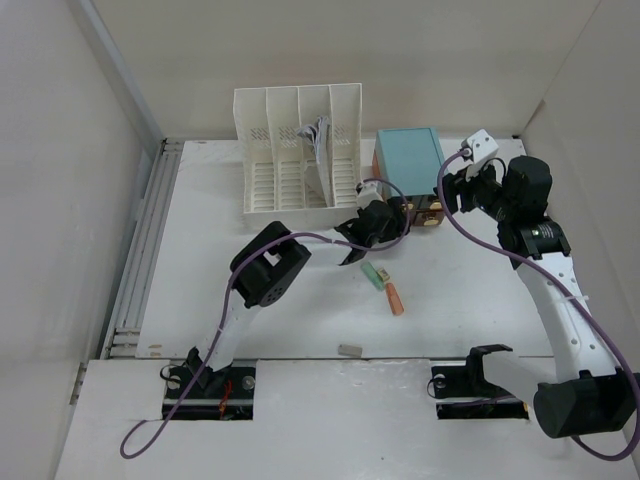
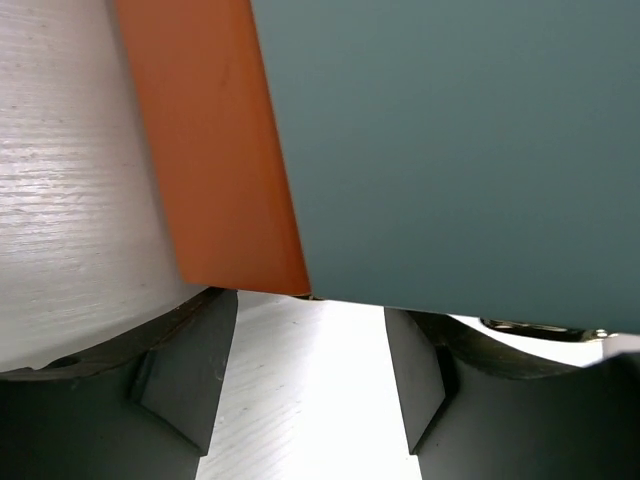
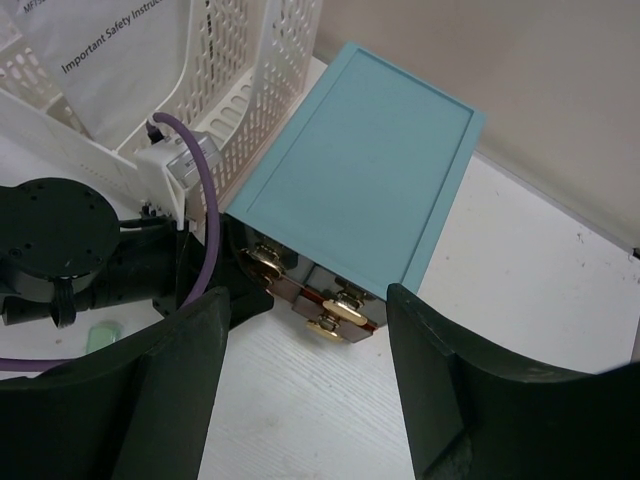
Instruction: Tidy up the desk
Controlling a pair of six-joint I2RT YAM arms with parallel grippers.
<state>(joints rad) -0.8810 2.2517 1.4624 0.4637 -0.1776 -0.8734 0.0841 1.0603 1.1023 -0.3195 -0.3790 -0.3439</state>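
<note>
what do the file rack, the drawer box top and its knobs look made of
The file rack looks like white moulded plastic, slightly glossy, going by its slotted lattice walls. The drawer box top is a smooth matte teal panel with a raised rim: plastic or painted board, cannot tell which. The knobs are shiny and gold-coloured, likely metal or plating.

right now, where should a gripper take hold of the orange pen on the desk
Pinch the orange pen across its narrow width, on the nearer half, coming straight down: it lies flat on the desk, and the green piece crowds its far end.
</note>
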